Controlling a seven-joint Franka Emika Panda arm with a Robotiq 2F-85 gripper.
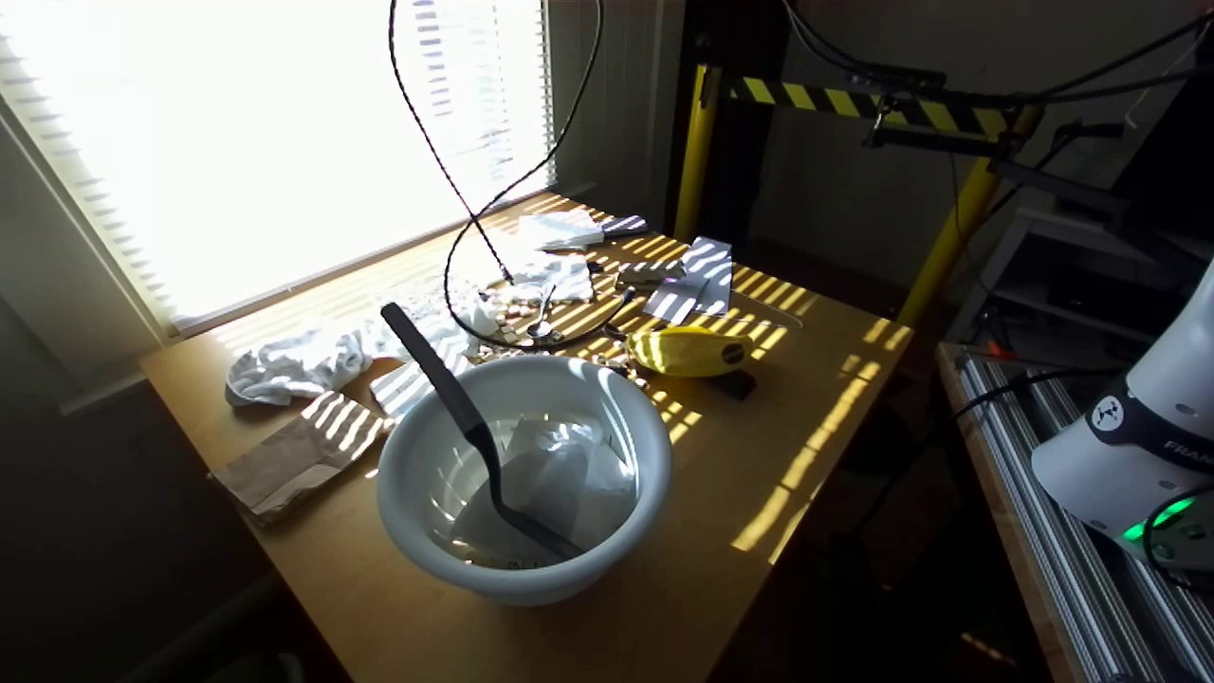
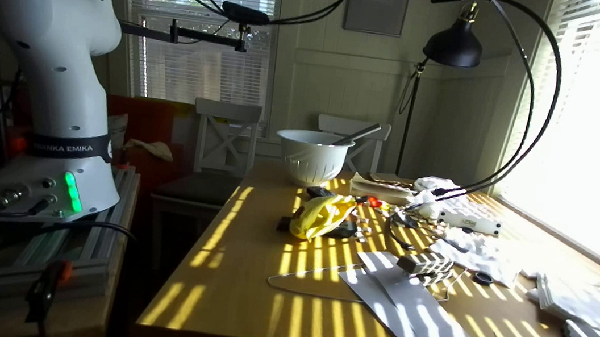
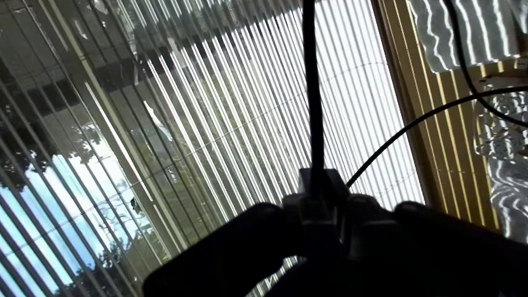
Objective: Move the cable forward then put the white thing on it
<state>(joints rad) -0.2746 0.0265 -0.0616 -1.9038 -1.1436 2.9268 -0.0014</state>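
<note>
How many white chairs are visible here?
2, both in an exterior view: as pictured, the left chair in front of a window; the right chair partly hidden behind the white bowl. Others may be hidden.

I've got the thin black cable (image 1: pixel 472 218) up in big loose loops, strands crossing in an exterior view, bottom drooping over the table (image 1: pixel 740 446).

In 1 gripper (image 3: pixel 330 202): 1 black cable (image 3: pixel 314 90). Lower than the gripper, on 1 table (image 1: pixel 726 455): 1 white bowl (image 2: pixel 311 161) with 1 black utensil (image 1: pixel 455 398) in it, 1 metal spoon (image 1: pixel 540 329), 1 yellow object (image 1: pixel 685 351), 1 brown paper piece (image 1: pixel 294 455) and 2 white strips (image 2: pixel 432 328). Well apart from the gripper, in an exterior view: 2 chairs (image 2: pixel 229 109), 1 lamp (image 2: pixel 454 43).
</note>
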